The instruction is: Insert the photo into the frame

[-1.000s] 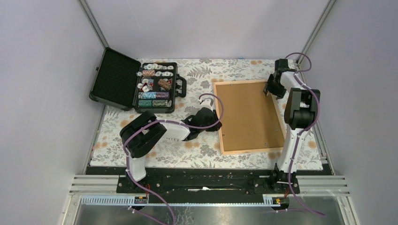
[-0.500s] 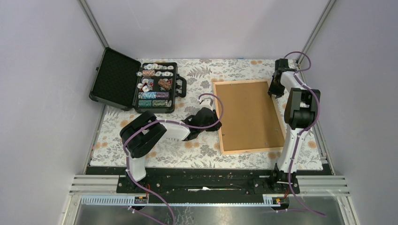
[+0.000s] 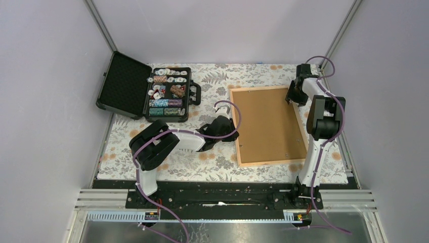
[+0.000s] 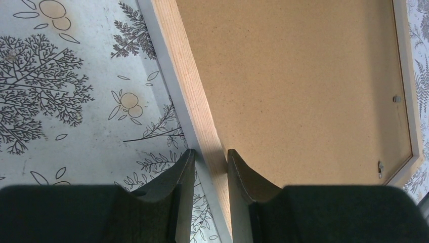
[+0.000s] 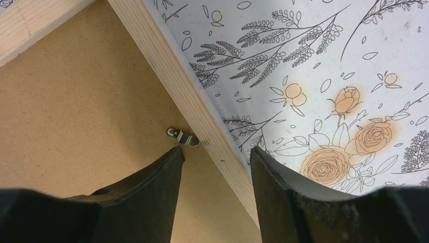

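- top view: the frame lies flat on the floral table, right of centre, with its brown backing board up.
- left wrist: the left gripper is pinched on the frame's left rail.
- right wrist: the right gripper is spread apart, straddling the right rail by a metal clip.

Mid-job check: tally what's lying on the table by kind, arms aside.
Frame: 1
Open poker chip case: 1
Total: 2
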Controlling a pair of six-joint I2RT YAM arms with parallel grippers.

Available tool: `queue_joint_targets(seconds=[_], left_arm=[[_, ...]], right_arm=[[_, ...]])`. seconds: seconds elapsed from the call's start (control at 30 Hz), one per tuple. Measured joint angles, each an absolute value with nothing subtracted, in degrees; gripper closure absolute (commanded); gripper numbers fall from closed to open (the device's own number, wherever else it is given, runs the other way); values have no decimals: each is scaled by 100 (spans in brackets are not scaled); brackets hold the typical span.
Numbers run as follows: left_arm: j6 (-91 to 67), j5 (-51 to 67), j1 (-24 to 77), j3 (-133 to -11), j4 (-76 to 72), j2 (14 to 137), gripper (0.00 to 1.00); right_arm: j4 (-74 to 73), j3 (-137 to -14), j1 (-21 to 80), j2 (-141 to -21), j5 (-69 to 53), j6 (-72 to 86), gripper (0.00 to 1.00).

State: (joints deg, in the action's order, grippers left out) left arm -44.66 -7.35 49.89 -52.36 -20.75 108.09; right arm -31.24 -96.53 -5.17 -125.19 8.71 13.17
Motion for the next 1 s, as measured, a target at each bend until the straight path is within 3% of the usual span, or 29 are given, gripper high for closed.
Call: queue_joint_targets(seconds=[0.23, 0.33, 0.53, 0.7, 0.77, 0.93, 1.0], left_arm=[[-4466, -735, 4989, -5238, -2071, 10809, 85], [-4466, -735, 4989, -5238, -2071, 10809, 86], [-4466, -742, 4989, -5238, -2071, 10809, 87], [-4469, -742, 4989, -5238, -2071, 10809, 88], [-4469, -742, 4989, -5238, -2071, 10809, 88], [-4466, -740, 4989, -5238, -2071, 10809, 89], [-4466, -740, 4989, -5238, -2071, 10809, 90]], right_arm=[[-3155, -9828, -499, -12634, 875, 1332, 48], [-3157, -9909, -484, -12682, 943, 1334, 58], [-3164, -9994, -489, -12746, 1061, 1330, 68], [-3164, -9998, -482, -12750, 1085, 1278, 72], [-3164, -9998, -482, -12750, 1083, 1271, 70], [-3068, -9880, -480, -12676, 1061, 1315, 46], [-3009, -9712, -469, -12560, 1052, 1422, 41]])
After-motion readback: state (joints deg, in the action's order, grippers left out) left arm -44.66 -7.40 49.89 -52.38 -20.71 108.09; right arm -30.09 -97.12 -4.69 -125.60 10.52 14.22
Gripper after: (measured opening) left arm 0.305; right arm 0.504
